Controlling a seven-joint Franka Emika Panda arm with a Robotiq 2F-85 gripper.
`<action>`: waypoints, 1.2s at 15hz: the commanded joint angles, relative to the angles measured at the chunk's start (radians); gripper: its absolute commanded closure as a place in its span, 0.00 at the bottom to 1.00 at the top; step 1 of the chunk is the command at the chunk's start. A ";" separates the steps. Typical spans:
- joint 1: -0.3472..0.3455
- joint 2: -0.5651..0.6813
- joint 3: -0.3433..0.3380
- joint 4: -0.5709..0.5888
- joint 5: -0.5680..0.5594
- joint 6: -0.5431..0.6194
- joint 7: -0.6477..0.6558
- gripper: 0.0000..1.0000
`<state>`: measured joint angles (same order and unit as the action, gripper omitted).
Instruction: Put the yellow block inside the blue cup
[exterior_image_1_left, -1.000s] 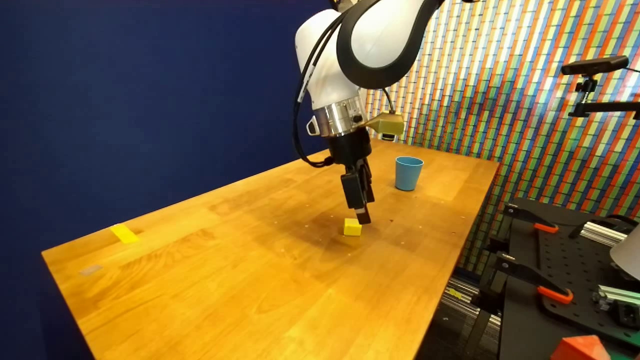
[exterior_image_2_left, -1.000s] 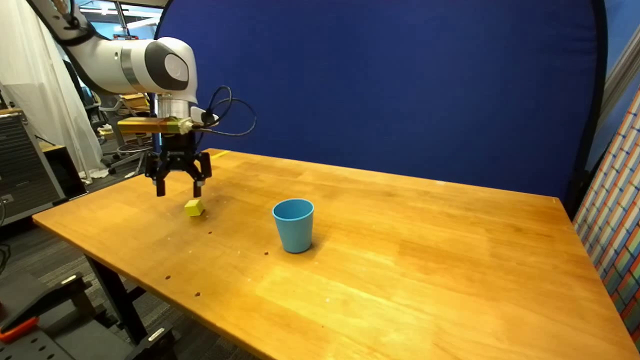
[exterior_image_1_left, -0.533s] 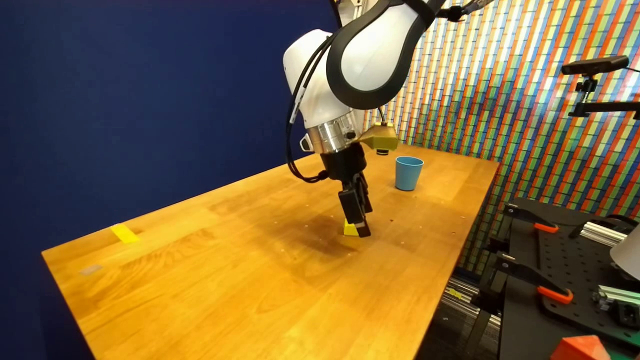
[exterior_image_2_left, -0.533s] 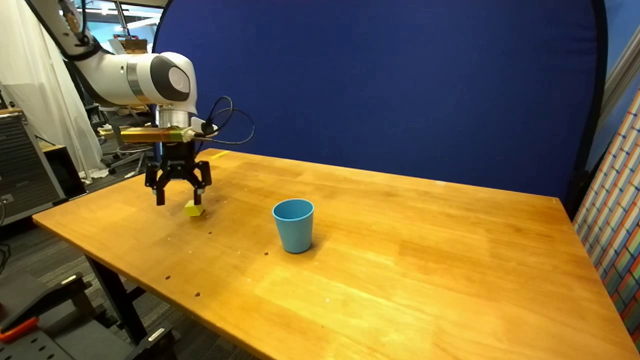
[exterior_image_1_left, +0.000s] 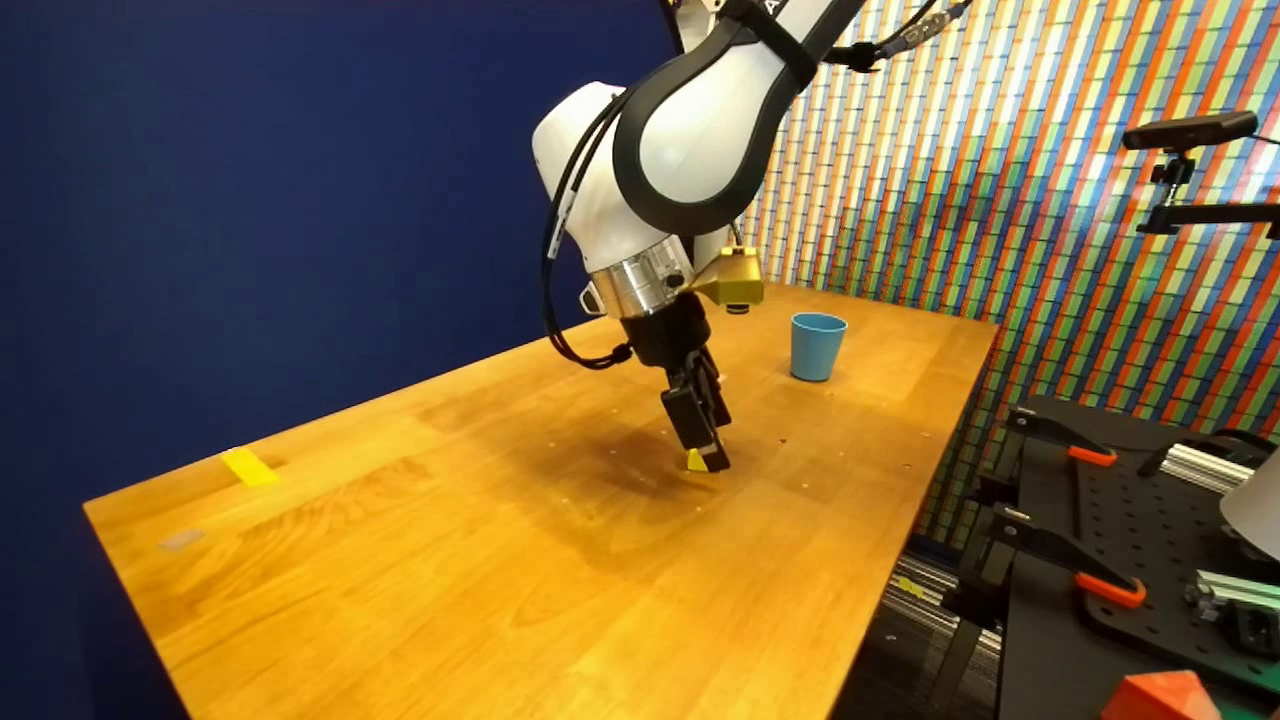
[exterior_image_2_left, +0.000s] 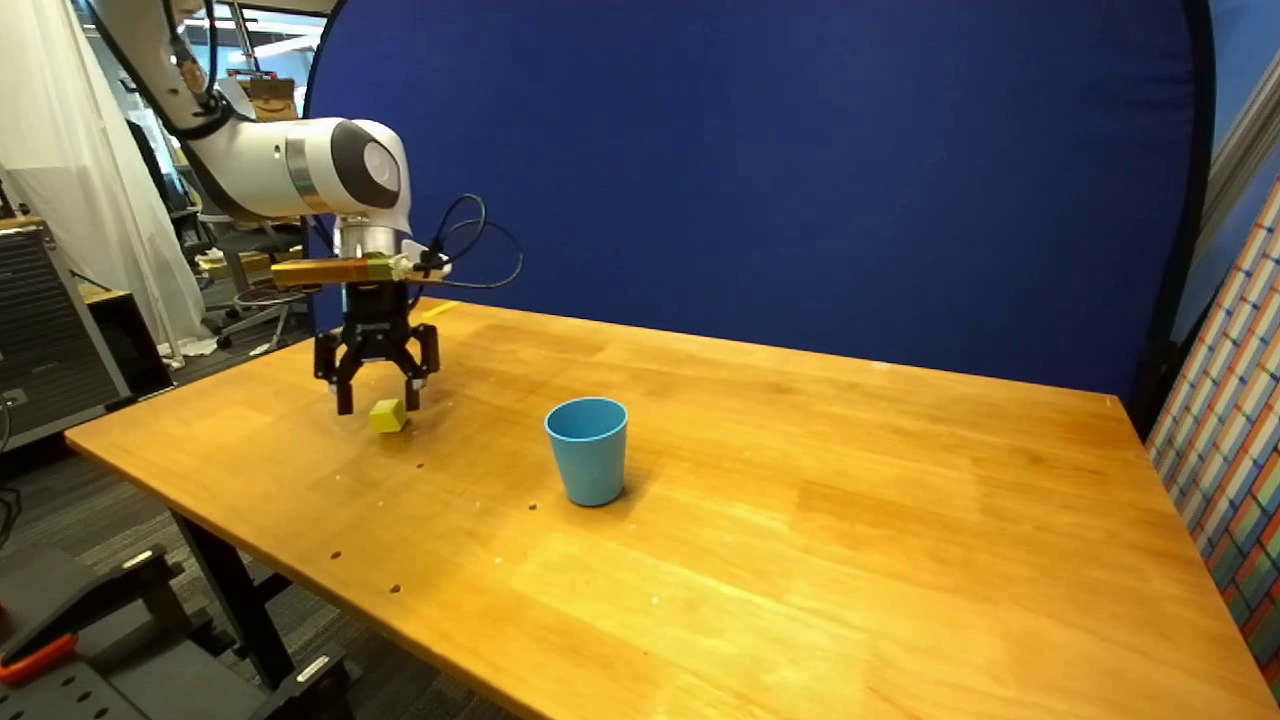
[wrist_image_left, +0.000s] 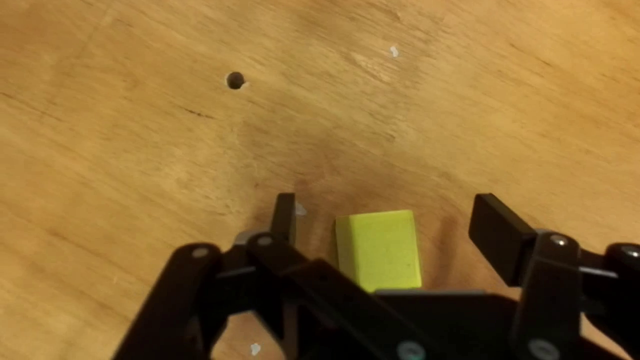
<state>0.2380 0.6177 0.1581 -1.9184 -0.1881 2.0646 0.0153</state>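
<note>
The yellow block (exterior_image_1_left: 696, 461) rests on the wooden table; it also shows in an exterior view (exterior_image_2_left: 388, 416) and in the wrist view (wrist_image_left: 384, 250). My gripper (exterior_image_2_left: 379, 398) points down, open and empty, low over the block. In the wrist view, the gripper's fingertips (wrist_image_left: 387, 217) stand on either side of the block with a gap on both sides. The block's lower edge there is hidden by the gripper body. The blue cup (exterior_image_2_left: 590, 460) stands upright on the table, apart from the gripper; it also shows in an exterior view (exterior_image_1_left: 815, 350). It is out of the wrist view.
The wooden table (exterior_image_2_left: 850, 560) has small holes and a strip of yellow tape (exterior_image_1_left: 249, 467) near one end. A dark blue backdrop (exterior_image_2_left: 750, 180) stands along one long side. A black cart (exterior_image_1_left: 1050, 640) with orange-tipped clamps stands beside the opposite edge.
My gripper has come down toward the block, then shifted sideways so that the block now lies between its open fingers. The block and the cup have not moved.
</note>
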 joint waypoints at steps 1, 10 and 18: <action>0.020 0.058 -0.015 0.088 -0.017 -0.067 -0.018 0.42; -0.013 -0.001 -0.048 0.069 0.049 -0.107 0.089 0.89; -0.108 -0.192 -0.146 -0.157 0.160 -0.109 0.280 0.90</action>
<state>0.1615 0.5206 0.0370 -1.9662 -0.0776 1.9504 0.2307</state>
